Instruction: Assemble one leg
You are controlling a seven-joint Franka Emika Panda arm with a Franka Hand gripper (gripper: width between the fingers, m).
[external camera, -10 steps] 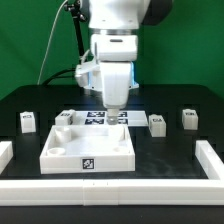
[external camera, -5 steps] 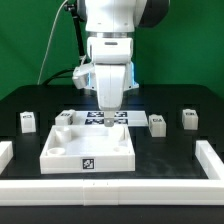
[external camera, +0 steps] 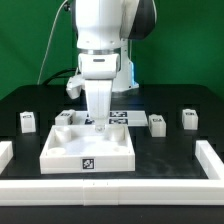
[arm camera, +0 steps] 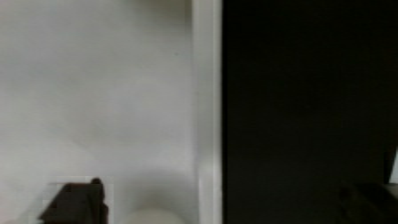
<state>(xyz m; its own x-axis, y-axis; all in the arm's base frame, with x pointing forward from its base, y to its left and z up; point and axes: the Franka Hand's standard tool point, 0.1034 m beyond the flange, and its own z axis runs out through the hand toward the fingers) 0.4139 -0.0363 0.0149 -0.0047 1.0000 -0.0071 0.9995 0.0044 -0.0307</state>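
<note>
Several small white legs with marker tags stand on the black table. One leg (external camera: 27, 121) is at the exterior view's left, one (external camera: 156, 123) and another (external camera: 188, 118) are at its right. A further one (external camera: 66, 116) shows behind the large white tray-like piece (external camera: 60, 158). My gripper (external camera: 98, 121) hangs low over the back edge of that piece, open and holding nothing. In the wrist view the gripper (arm camera: 222, 205) shows one dark fingertip (arm camera: 75, 203) over the white surface (arm camera: 98, 100). The other fingertip is over the black table (arm camera: 302, 100). No leg shows there.
The marker board (external camera: 122, 116) lies behind the tray-like piece, partly hidden by my gripper. White border rails run along the front (external camera: 110, 190), the exterior view's right (external camera: 211, 156) and its left (external camera: 5, 150).
My arm has moved toward the exterior view's left, from above the marker board to the back edge of the tray-like piece. The legs have not moved.
</note>
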